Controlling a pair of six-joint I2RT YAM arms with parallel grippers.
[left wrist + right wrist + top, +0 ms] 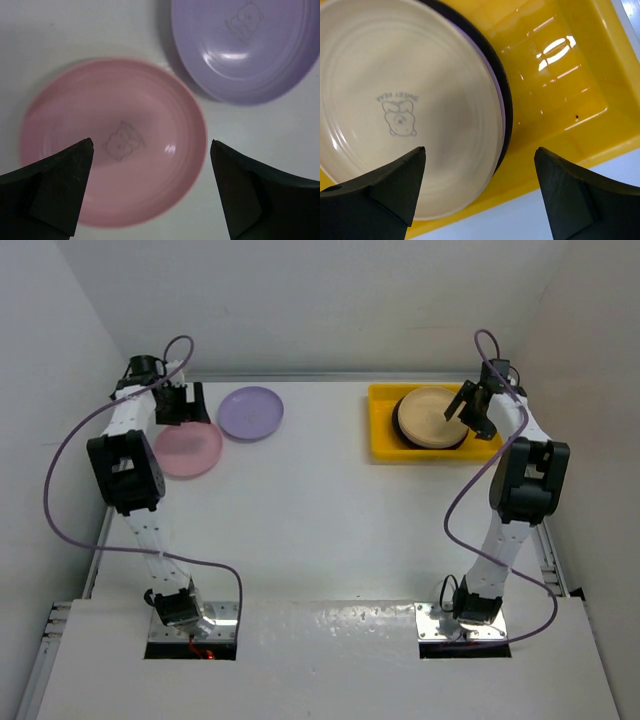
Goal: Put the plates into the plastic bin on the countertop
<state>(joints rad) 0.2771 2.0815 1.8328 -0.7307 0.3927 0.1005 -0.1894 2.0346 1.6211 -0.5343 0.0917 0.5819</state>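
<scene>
- White table [320, 510]: flat and matte, walled on three sides. Two plates lie at its far left, outside the bin.
- Plastic bin [383, 430], far right: bright yellow, glossy and shallow, a rectangle with a raised rim. A plate released off-centre could catch that rim and tip out.
- Cream plate [430, 415]: tops a stack inside the bin, with a purple edge and a dark rim showing beneath. It is round and smooth, with a faint bear print.
- Pink plate [188, 450] and purple plate [251, 412]: just beside each other, both glossy and shallow. Their low rims look slippery, so a pinch may skid or nudge the neighbour.
- Left claw [151, 146]: spread wide and empty over the pink plate.
- Right claw [480, 150]: likewise spread and empty, above the cream plate.
</scene>
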